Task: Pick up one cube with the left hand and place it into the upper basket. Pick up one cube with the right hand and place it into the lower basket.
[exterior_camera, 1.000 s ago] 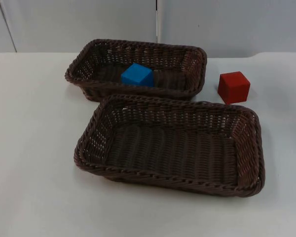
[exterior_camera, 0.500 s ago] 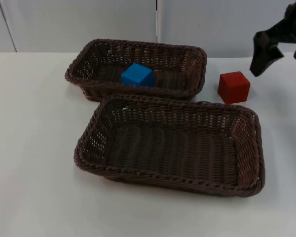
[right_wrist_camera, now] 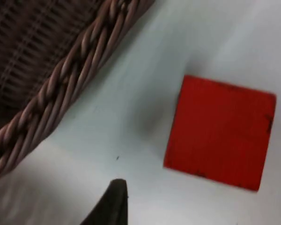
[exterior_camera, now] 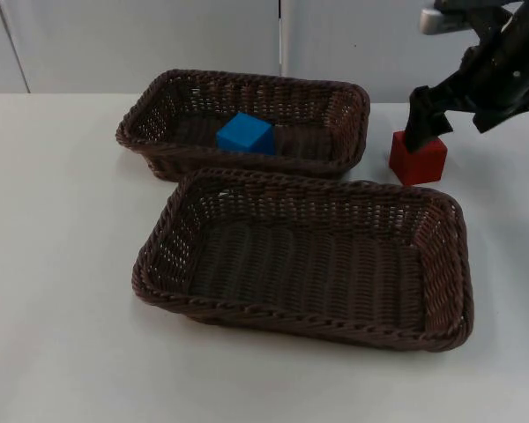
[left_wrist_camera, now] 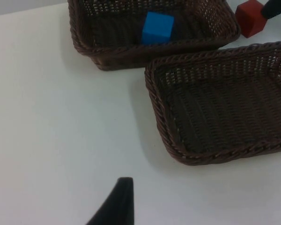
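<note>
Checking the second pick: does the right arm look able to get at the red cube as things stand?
Probably yes. The red cube sits alone on the table beside the upper basket, and the right gripper hovers just above it.

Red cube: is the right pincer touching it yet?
Cannot tell. In the top view the right pincer overlaps the red cube, hiding any gap; the right wrist view shows the cube on bare table.

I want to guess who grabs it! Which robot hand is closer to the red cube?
The right. The right gripper hangs just above the red cube on the table. The left gripper waits far off, past both baskets.
</note>
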{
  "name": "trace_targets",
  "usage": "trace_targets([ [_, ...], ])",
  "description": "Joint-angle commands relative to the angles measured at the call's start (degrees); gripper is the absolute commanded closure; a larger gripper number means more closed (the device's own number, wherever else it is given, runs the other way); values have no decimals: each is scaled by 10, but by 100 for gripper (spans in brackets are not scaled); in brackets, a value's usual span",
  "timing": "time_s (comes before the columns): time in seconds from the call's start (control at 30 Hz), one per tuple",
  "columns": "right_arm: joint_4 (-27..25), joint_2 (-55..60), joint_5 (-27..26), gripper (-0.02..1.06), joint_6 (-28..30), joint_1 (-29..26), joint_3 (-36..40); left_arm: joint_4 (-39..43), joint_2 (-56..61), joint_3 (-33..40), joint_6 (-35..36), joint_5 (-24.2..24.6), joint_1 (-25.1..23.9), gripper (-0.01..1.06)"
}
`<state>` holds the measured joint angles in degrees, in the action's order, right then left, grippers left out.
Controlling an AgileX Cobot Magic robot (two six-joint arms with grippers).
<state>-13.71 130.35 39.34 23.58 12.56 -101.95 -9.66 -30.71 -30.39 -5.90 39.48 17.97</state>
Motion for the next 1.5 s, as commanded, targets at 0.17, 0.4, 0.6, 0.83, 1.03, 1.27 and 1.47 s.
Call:
trace_targets([
  [0.17, -9, 13, -61, -1, 6, 1, -4, 2, 4, 4, 4, -12, 0, 0],
  [0.4, -30, 33, -75, -1, 30, 10, -4, 3, 4, 4, 4, -12, 0, 0],
  [0.6, -30, 57, -121, -1, 28, 15, -4, 9, 4, 4, 4, -12, 0, 0],
  [0.83, -30, 60, -148, 3, 28, 14, -4, 9, 4, 4, 4, -12, 0, 0],
  [1.03, -31, 69, -144, 5, 28, 14, -4, 9, 4, 4, 4, -12, 0, 0],
  [1.27, -33, 69, -143, 29, 24, 14, -4, 9, 4, 4, 4, -12, 0, 0],
  [1.47, -31, 69, -142, 75, 24, 14, -4, 10, 4, 4, 4, -12, 0, 0],
])
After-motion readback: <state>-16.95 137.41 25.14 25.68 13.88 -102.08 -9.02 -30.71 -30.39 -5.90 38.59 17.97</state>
